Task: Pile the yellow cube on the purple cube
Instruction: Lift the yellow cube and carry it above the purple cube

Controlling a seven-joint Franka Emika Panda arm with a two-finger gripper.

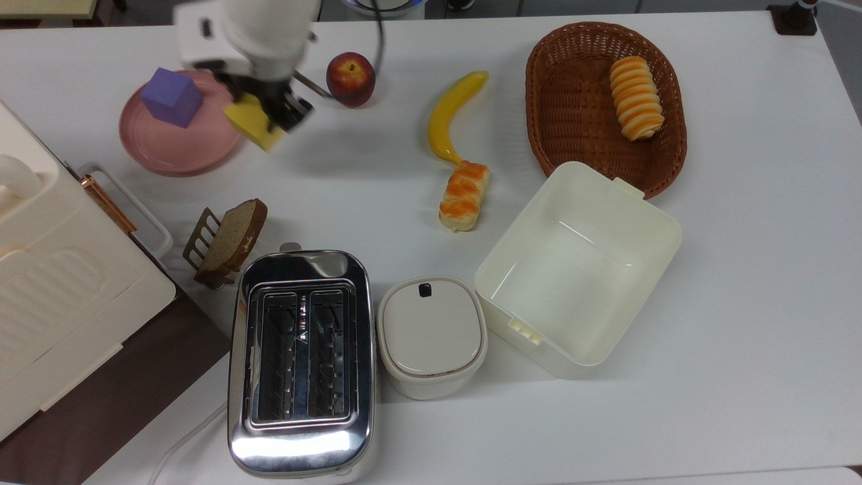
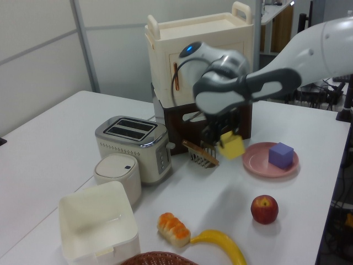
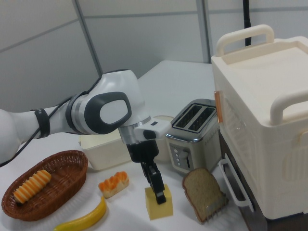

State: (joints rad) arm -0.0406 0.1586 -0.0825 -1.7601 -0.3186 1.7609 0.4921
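Observation:
My gripper (image 1: 266, 111) is shut on the yellow cube (image 1: 252, 124) and holds it in the air, tilted, over the right rim of the pink plate (image 1: 178, 151) in the top view. The purple cube (image 1: 172, 98) sits on that plate, just to the top view's left of the held cube. In the left view the yellow cube (image 2: 232, 146) hangs below the gripper (image 2: 225, 135), left of the purple cube (image 2: 281, 155) and apart from it. In the right view one dark finger (image 3: 156, 185) lies against the yellow cube (image 3: 160, 206).
A red apple (image 1: 350, 70) and a banana (image 1: 450, 114) lie right of the gripper in the top view. A bread slice on a rack (image 1: 231, 236), a toaster (image 1: 301, 357), a lidded pot (image 1: 431, 333), an open white box (image 1: 579, 269), a bread roll (image 1: 464, 195) and a basket (image 1: 599, 101) fill the table.

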